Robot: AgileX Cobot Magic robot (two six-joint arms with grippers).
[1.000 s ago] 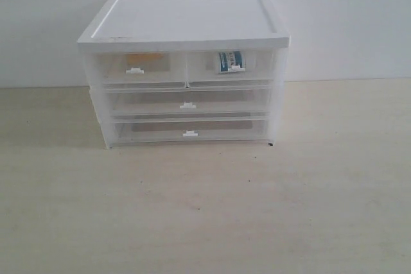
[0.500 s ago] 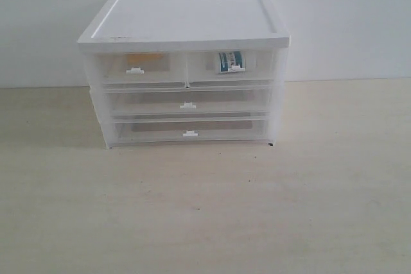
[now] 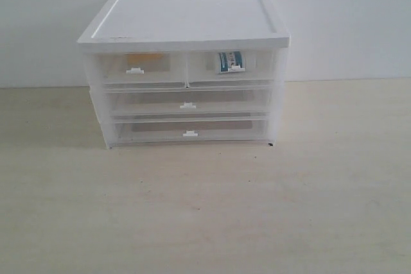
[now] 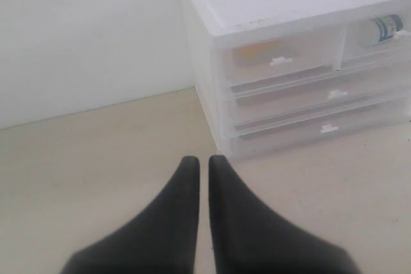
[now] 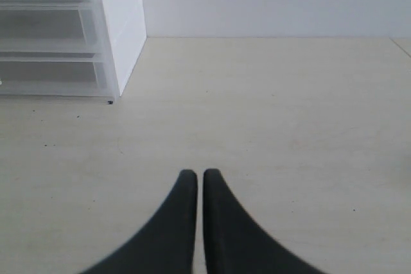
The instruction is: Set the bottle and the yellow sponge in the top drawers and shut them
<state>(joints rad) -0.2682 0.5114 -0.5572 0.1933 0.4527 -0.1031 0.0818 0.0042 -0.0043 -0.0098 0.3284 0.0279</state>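
- The left gripper point(image 4: 203, 162) hangs over the table point(image 3: 205, 222), well apart from the cabinet point(image 3: 186, 20). Its fingers are pressed together on nothing, and I judge it stands off because no work is left for it there.
- The yellow sponge point(image 3: 142, 58) lies inside the left top drawer point(image 3: 154, 75). That drawer sits flush with the cabinet front, so this half of the task looks done.
- The bottle point(image 3: 229, 61) appears to lie on its side in the right top drawer point(image 3: 257, 75), likewise flush. Lying down probably suits the low compartment.
- The right gripper point(image 5: 194, 174) is also closed and empty, over bare table off the cabinet's right corner.
- Count: two grippers, one sponge, one bottle, two top drawers, two full-width drawers point(image 3: 154, 104) beneath them, and four white clip handles point(image 3: 134, 70).
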